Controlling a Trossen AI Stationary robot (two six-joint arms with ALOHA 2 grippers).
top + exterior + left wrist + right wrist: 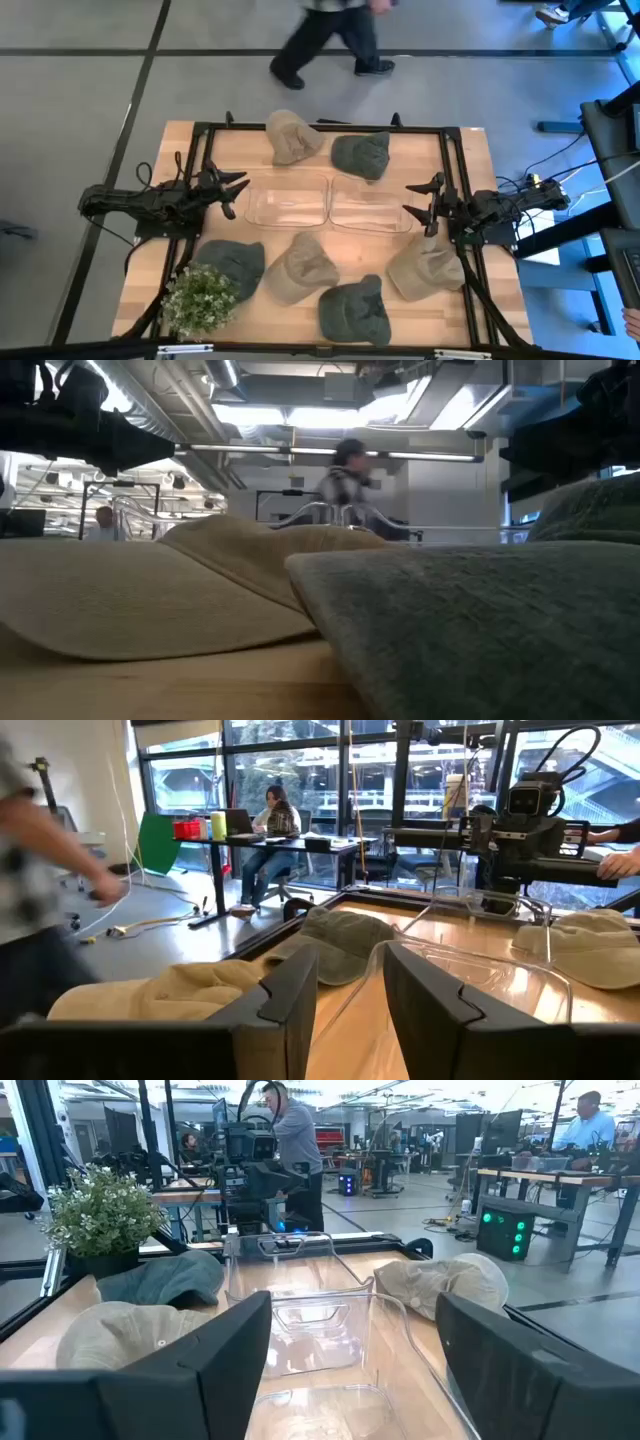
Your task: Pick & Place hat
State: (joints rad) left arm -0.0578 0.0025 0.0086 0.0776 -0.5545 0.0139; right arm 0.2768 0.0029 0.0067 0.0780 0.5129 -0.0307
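The hats (296, 137) are soft matt cloth; the clear bins (288, 201) between them — glossy, smooth plastic — sit on the pale wooden table (470, 170).

Blurred person (330, 40) cut off above

Two matte black jointed arms, black cables trailing, angular dark fingers (290, 1010) with stepped inner faces

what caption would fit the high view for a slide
Six hats ring two clear bins; left gripper and right gripper wait open at either side.
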